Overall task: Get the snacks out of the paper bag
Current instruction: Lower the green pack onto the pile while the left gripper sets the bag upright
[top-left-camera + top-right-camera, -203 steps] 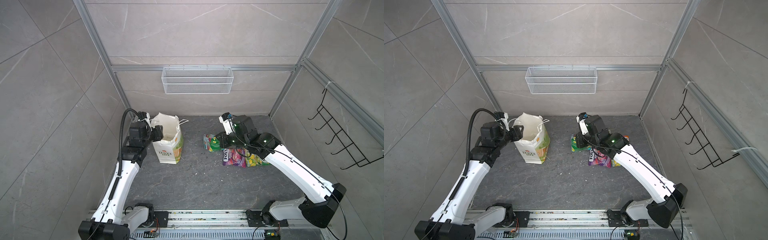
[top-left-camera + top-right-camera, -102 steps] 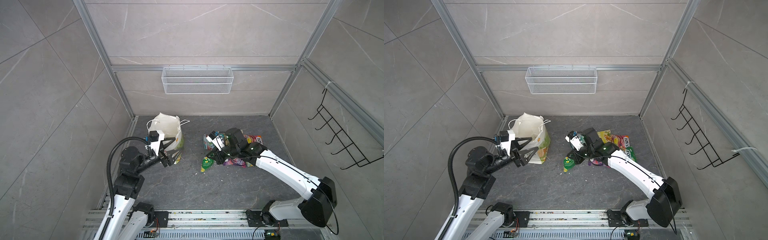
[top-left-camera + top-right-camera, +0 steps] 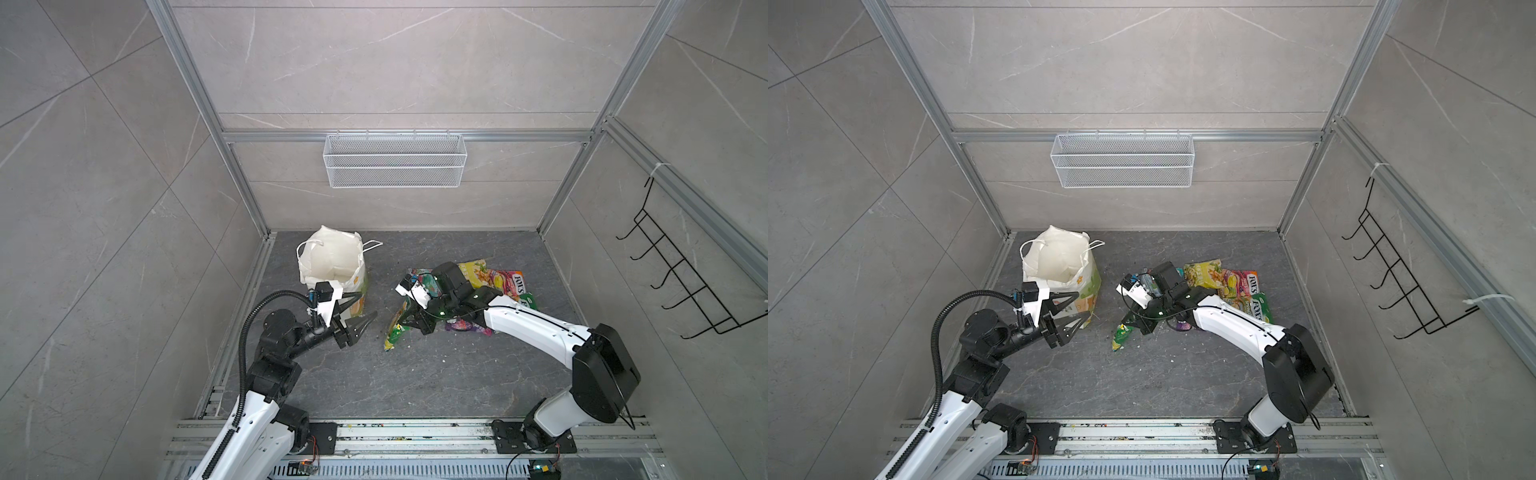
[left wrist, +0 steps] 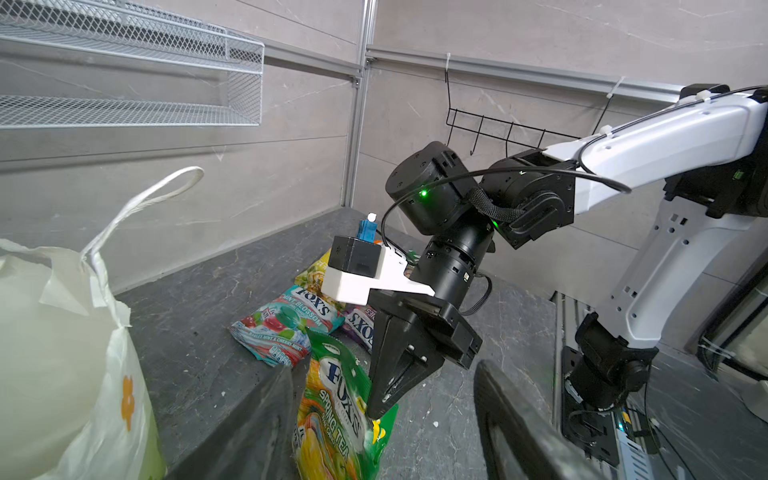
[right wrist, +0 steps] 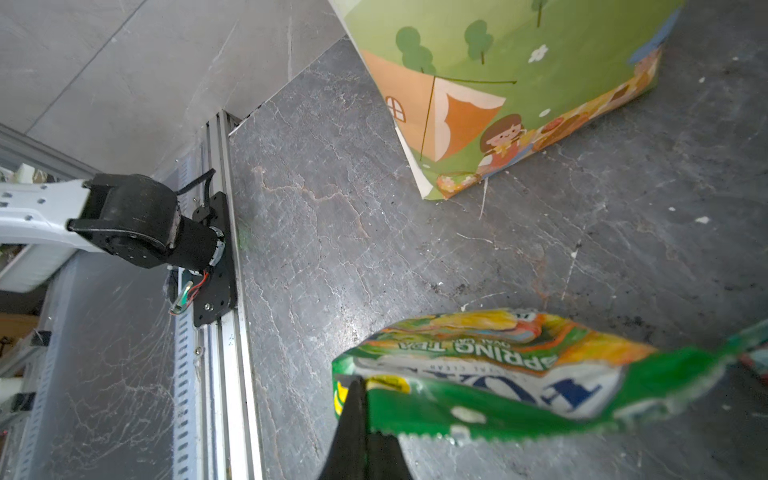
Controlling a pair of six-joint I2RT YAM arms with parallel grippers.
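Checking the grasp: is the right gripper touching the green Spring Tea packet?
Touching. Right wrist view shows the right gripper pinching the green packet at its edge.

— What's on the back wall (image 3: 395, 62)?
— Grey marbled tiles, and a white wire-mesh basket (image 3: 395, 160) hung on a horizontal aluminium rail (image 3: 395, 136).
— Either side of the basket?
— Slanting aluminium posts (image 3: 232, 166). Further right of the basket, on the side wall, there's a black wire hook rack (image 3: 681, 266).
— Below the basket?
— A dark grey stone-look floor (image 3: 415, 382), speckled with pale crumbs. At the floor's edge farthest from the basket runs a metal track (image 3: 415, 432).
— Light?
— Soft and even.
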